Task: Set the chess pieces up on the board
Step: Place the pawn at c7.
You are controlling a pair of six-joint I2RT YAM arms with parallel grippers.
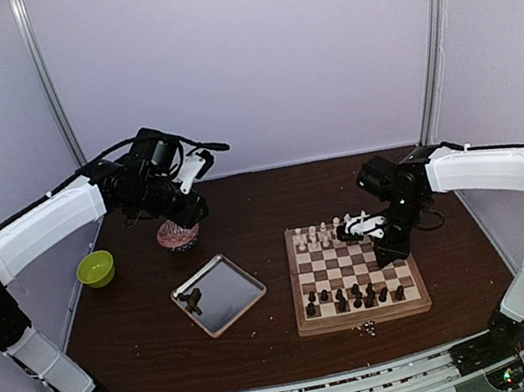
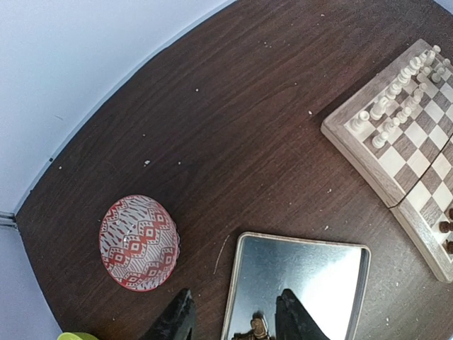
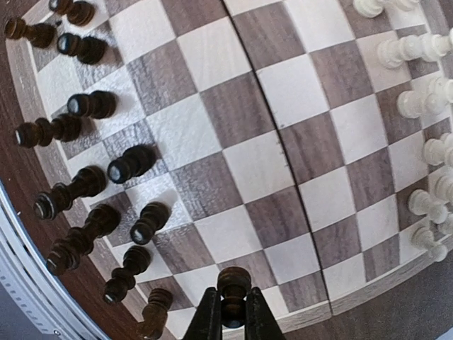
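Pinching from either side, the right gripper [image 3: 233, 303] is clenched on one dark piece [image 3: 233, 280], which is held upright at its neck, just under the rounded head. It is held over the squares beside the rim of the board [image 3: 205, 53], at the end of the rows where the other dark pieces [image 3: 131, 163] are gathered – all of these are standing upright. Whether its base is touching the wood cannot be told. The cream pieces [image 3: 417, 103] are ranked along the opposite edge.

The piece is judged to be very light, stiff and smooth, with a narrow foot and a tall stem, so it would be tipped by a slight nudge. A hold low on the neck is favoured, since the round head could be squeezed out of the fingers. A straight, gentle descent is called for – the neighbours stand close by.

The left gripper [image 2: 237, 306] is released, its jaws apart above the tray [image 2: 297, 276], with nothing clasped.
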